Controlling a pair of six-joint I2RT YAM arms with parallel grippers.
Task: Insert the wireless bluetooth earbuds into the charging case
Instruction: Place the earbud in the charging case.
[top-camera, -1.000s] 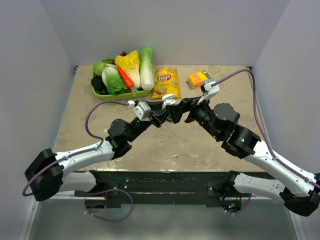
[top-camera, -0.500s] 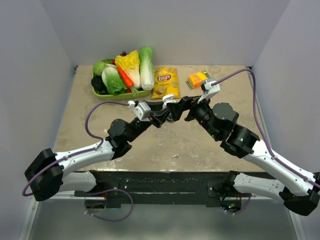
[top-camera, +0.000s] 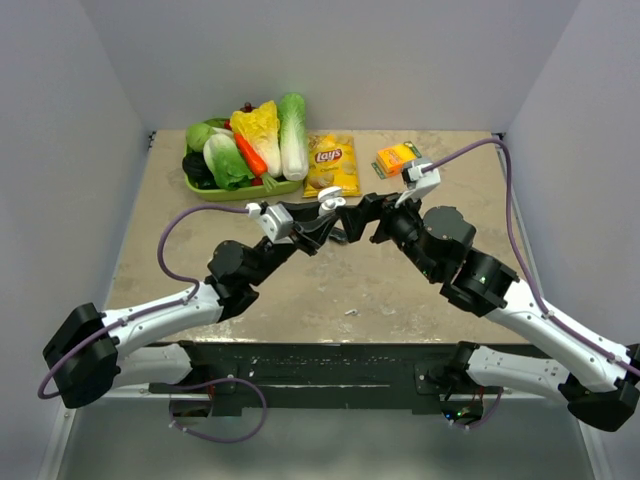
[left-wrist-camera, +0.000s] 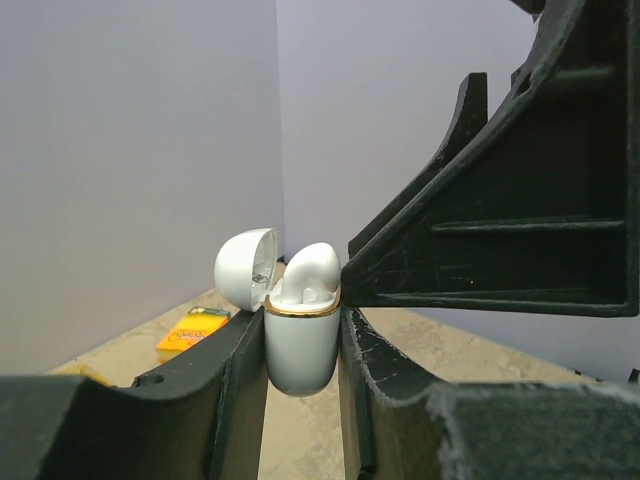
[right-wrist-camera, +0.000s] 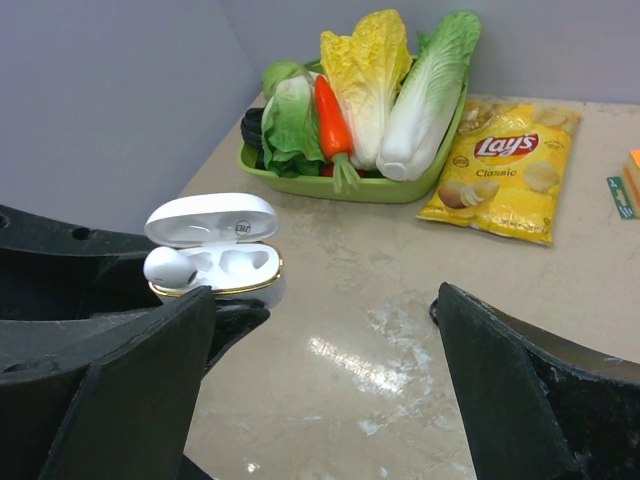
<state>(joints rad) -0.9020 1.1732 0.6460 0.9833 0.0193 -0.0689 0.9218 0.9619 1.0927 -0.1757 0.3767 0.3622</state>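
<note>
Left jaws grip the likely light, slippery charging case (left-wrist-camera: 300, 350) at its 3 and 9 o'clock sides; right jaws stand open.

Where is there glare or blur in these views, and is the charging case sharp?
Right wrist view: a bright glare patch on the table; the charging case is sharp. Left wrist view: case crisp, the orange box behind it slightly soft. Top view: even light, no glare.
</note>
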